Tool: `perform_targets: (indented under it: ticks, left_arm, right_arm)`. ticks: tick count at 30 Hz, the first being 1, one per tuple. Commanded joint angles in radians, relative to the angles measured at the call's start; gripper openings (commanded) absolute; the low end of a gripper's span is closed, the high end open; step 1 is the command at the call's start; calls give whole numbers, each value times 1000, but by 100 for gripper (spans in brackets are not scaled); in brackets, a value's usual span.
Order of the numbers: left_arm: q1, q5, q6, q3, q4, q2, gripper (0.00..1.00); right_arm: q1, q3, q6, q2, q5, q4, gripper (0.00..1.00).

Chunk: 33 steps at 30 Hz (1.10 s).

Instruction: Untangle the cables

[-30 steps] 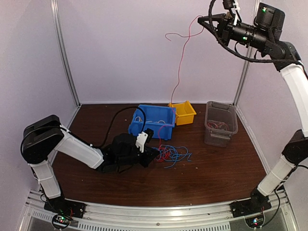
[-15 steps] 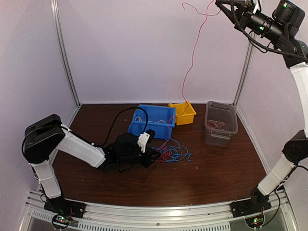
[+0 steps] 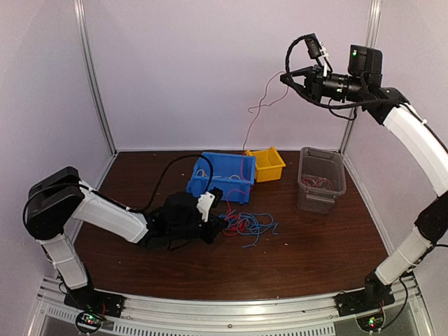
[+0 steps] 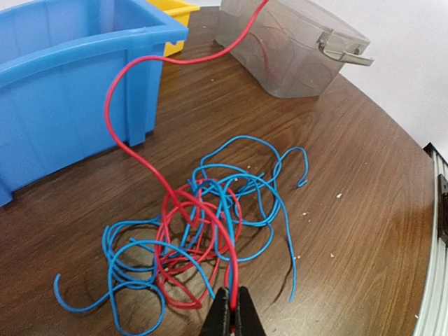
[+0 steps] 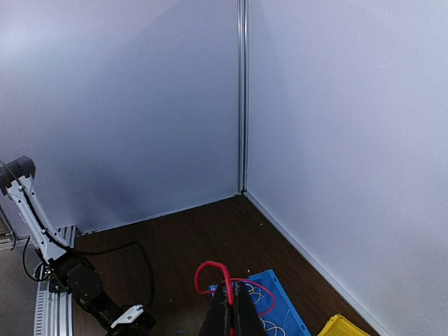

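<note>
So the cables [image 4: 203, 231] are sitting in a red and blue knot on the surface [image 4: 357, 210], right in front of the blue bin [image 4: 63, 91]. 1 red cable [image 4: 110, 122] climbs out of the knot toward the right claw [image 5: 228, 299], which is clenched on it way up in the air. The left claw [image 4: 229, 299] is down at the near edge of the pile, pinched shut, with a red strand [image 4: 233, 269] running straight into its tips, so I'd call that a grip. If I were doing this step, I'd use the low claw as the anchor and lift slowly with the high one, watching whether the blue loops ride up with the red. If the whole clump lifts, stop and re-grip nearer the knot instead of yanking. Stuff I can't make out: whether both claws have the same wire, where the crossings sit inside the clump, and any yellow wire in the pile. The raised cable is a hairline from overhead, and what's in the clear tub [image 4: 294, 49] and yellow bin [image 3: 269, 166] is mostly blur.
</note>
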Motion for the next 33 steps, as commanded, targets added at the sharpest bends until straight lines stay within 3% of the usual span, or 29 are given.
perform_targets:
  ticks: [1, 7, 9, 12, 33]
  left_arm:
    - [1, -133, 47, 0, -193, -129, 0]
    - [10, -231, 76, -32, -457, -149, 0]
    - [12, -239, 59, -45, -492, -140, 0]
    - [11, -236, 40, -71, -460, -137, 0]
    - [10, -266, 59, 8, -401, -128, 1]
  right_arm:
    - [-60, 162, -1, -28, -8, 30, 0]
    - [-232, 387, 242, 52, -81, 210, 0]
    - [-275, 424, 329, 76, -115, 273, 0]
    - [-279, 425, 336, 84, -125, 289, 0]
    - [-294, -89, 29, -100, -15, 146, 0]
